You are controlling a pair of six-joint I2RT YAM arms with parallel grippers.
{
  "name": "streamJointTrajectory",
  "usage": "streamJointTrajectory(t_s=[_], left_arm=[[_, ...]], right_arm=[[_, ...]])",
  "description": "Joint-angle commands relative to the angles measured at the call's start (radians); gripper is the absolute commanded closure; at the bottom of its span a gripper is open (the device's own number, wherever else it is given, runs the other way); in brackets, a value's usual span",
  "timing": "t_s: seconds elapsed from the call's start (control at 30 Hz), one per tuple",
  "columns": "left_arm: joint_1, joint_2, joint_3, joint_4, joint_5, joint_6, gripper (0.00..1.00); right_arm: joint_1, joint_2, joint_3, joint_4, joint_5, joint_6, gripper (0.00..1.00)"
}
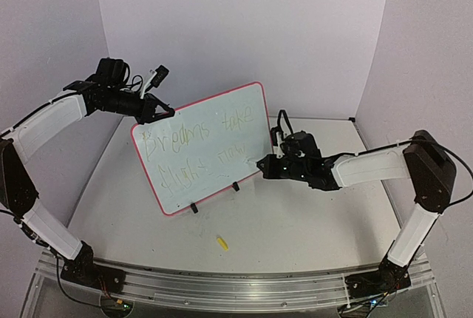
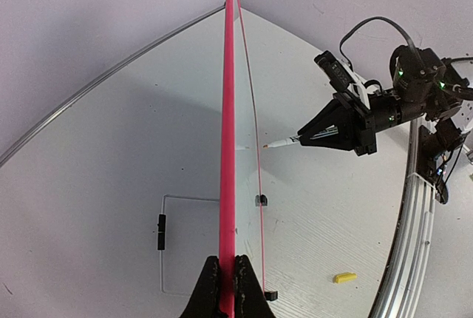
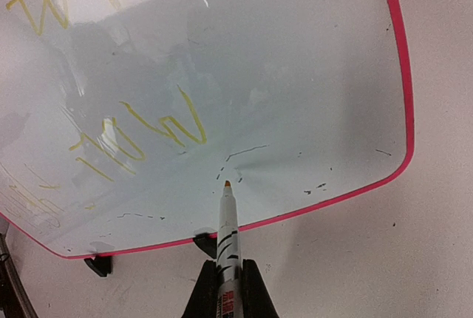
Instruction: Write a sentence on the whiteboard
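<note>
1. The top view gives the whole layout. The whiteboard [image 1: 203, 148] stands on its long edge around the middle of the worktop [image 1: 310, 222], turned at an angle to the arms and propped on two black clip feet [image 1: 194, 208].
2. The left tool [image 1: 148, 114] is clamped on the board's upper left corner. The left wrist view shows it way better: the board is edge-on there, just a pink-red strip, with the fingers [image 2: 211, 292] pinched tight on either side of it.
3. The right tool [image 3: 229, 277] is closed around a marker [image 3: 228, 229] that's aimed at the lower right part of the board face.
4. Only the left wrist view gets the marker side-on. The tip is right up at the face, but I honestly can't tell if it's touching.
5. The right wrist view has the close-up: the tip sits by some thin dark scratchy marks, just right of the yellow lettering.
6. The writing is faint yellow. From the top it reads roughly "Dreams take" over "flight now". The marker has a red label, but the print is too small to read.
7. There's a little yellow piece [image 1: 221, 242] lying on the worktop in front of the board, well apart from it. It shows up in the top and left wrist views only.
</note>
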Motion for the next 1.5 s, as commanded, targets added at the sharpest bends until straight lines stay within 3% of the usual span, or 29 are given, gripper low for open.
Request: streamJointTrajectory(t_s=[0.0, 1.47], left_arm=[[-0.056, 0.063, -0.067, -0.142, 0.024, 0.058, 1.00], [-0.056, 0.064, -0.067, -0.144, 0.024, 0.061, 1.00]], right_arm=[[0.001, -0.046, 0.006, 0.015, 0.060, 0.004, 1.00], [-0.018, 0.036, 0.098, 0.057, 0.061, -0.013, 1.00]])
